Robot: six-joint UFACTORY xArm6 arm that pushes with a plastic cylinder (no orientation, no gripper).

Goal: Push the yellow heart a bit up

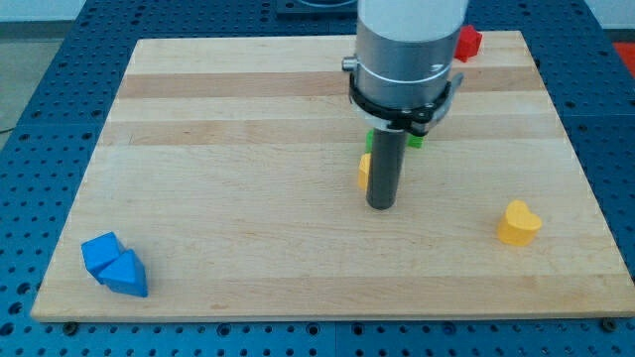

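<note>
The yellow heart point(519, 222) lies near the view's right edge of the wooden board point(228, 198), low on it. My tip point(382, 205) stands on the board near its middle, well to the view's left of the heart and apart from it. A second yellow block point(364, 171), shape unclear, sits right against the rod's left side, mostly hidden by it.
A green block point(415, 141) peeks out behind the rod, mostly hidden. A red block point(467, 42) sits at the view's top, right of the arm. Two blue blocks point(114, 265), touching each other, lie at the bottom left corner.
</note>
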